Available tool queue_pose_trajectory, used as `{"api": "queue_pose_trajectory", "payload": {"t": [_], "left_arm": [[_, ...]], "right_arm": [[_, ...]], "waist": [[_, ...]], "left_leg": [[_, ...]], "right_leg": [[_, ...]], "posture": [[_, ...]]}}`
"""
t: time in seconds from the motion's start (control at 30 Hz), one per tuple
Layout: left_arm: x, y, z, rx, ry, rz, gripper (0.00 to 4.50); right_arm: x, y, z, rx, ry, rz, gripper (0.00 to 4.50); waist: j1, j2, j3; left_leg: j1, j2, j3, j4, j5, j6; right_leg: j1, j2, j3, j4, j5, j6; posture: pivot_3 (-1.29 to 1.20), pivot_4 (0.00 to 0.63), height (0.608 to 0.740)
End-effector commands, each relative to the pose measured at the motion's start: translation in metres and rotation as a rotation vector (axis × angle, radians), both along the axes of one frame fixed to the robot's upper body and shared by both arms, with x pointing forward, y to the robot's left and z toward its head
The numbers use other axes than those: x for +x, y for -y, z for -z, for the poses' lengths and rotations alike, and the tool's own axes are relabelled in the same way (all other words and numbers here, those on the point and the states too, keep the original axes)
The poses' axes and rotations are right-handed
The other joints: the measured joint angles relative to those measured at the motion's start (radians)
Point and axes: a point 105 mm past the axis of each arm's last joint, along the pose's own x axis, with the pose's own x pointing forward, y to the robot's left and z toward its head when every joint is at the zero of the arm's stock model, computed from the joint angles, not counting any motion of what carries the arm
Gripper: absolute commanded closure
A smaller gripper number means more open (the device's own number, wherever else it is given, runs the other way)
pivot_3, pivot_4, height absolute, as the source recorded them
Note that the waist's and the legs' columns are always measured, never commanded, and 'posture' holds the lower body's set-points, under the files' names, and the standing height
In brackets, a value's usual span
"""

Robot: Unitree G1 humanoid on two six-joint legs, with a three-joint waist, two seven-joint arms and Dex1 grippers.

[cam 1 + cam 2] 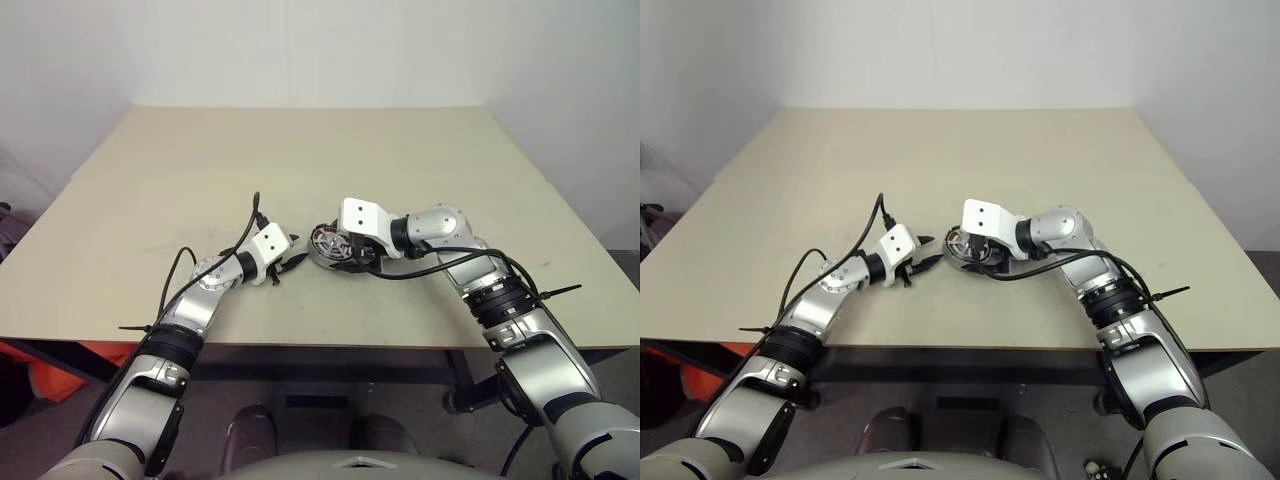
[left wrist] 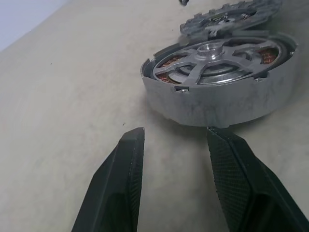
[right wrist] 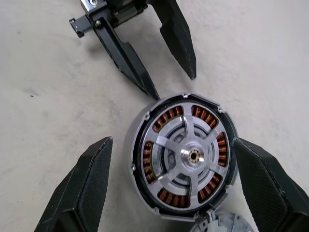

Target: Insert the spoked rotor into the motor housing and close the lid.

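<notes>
The motor housing (image 3: 145, 145) lies flat on the table, its copper windings showing around the inside. The spoked rotor (image 3: 190, 154), shiny silver, sits inside the housing (image 2: 217, 104) with its hub at the centre. My right gripper (image 3: 172, 140) hangs over it, open, one finger on either side and nothing held. My left gripper (image 2: 175, 130) points at the housing's side wall from close by, open and empty, its fingertips (image 3: 153, 94) just short of the rim. A grey toothed disc, apparently the lid (image 2: 227, 17), lies just to the right of the housing, partly hidden.
The beige table (image 1: 300, 150) stretches bare beyond the arms to the white wall. Its front edge (image 1: 330, 345) runs just below both forearms. Black cables loop off both wrists.
</notes>
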Motion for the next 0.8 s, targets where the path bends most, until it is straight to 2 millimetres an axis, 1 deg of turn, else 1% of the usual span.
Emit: {"api": "queue_pose_trajectory", "payload": {"t": [0.03, 0.23, 0.33, 0.43, 0.53, 0.6, 0.7, 0.8], "left_arm": [[0.004, -0.005, -0.020, -0.010, 0.079, -0.005, 2.36], [0.004, -0.013, -0.019, -0.004, 0.085, -0.027, 2.36], [0.004, -0.013, -0.019, -0.006, 0.085, -0.028, 2.36], [0.004, -0.012, -0.021, -0.013, 0.090, -0.026, 2.36], [0.003, -0.007, -0.025, -0.053, 0.094, -0.035, 2.36], [0.001, -0.004, -0.025, -0.071, 0.091, -0.039, 2.36], [-0.001, -0.001, -0.026, -0.090, 0.086, -0.044, 2.36], [-0.004, 0.002, -0.028, -0.115, 0.077, -0.044, 2.36]], "right_arm": [[0.003, -0.003, -0.021, 0.072, 0.052, 0.010, 0.03], [0.001, 0.000, -0.021, 0.129, 0.026, 0.056, 0.03], [0.002, 0.003, -0.027, 0.195, 0.010, 0.107, 0.03], [0.006, 0.009, -0.037, 0.297, -0.011, 0.192, 0.03], [0.012, 0.025, -0.054, 0.563, -0.187, 0.397, 0.03], [0.010, 0.033, -0.059, 0.697, -0.318, 0.491, 0.03], [-0.002, 0.046, -0.059, 0.854, -0.528, 0.583, 0.03], [-0.017, 0.063, -0.050, 0.948, -0.692, 0.665, 0.03]], "waist": [[0.000, 0.000, 0.000], [0.000, 0.000, 0.000], [0.000, 0.000, 0.000], [0.000, 0.000, 0.000], [0.001, 0.000, 0.000], [0.002, 0.000, 0.000], [0.003, 0.000, 0.000], [0.005, 0.000, 0.000]], "left_leg": [[0.000, 0.000, 0.000, 0.000, 0.000, 0.000], [0.000, 0.000, 0.000, 0.000, 0.000, 0.000], [0.000, 0.000, 0.000, 0.000, 0.000, 0.000], [0.000, 0.000, 0.000, 0.000, 0.000, 0.000], [0.000, 0.000, 0.000, -0.001, 0.000, -0.001], [0.000, 0.000, 0.000, -0.001, 0.000, -0.001], [0.001, 0.000, 0.000, -0.002, 0.001, -0.002], [0.002, 0.000, 0.000, -0.003, 0.003, -0.006]], "right_leg": [[0.000, 0.000, 0.000, 0.000, 0.000, 0.000], [0.000, 0.000, 0.000, 0.000, 0.000, 0.000], [0.000, 0.000, 0.000, 0.000, 0.000, 0.000], [0.000, 0.000, 0.000, 0.000, 0.000, 0.000], [0.000, 0.000, 0.000, 0.000, 0.000, 0.000], [0.000, 0.000, 0.000, -0.001, 0.000, 0.000], [0.001, 0.000, 0.000, -0.001, 0.000, 0.000], [0.001, 0.000, 0.000, -0.001, 0.000, 0.000]], "posture": [[0.00, 0.000, 0.740], [0.00, 0.000, 0.740], [0.00, 0.000, 0.740], [0.00, 0.000, 0.740], [0.00, 0.000, 0.740], [0.00, 0.000, 0.740], [0.00, 0.000, 0.740], [0.00, 0.000, 0.740]]}}
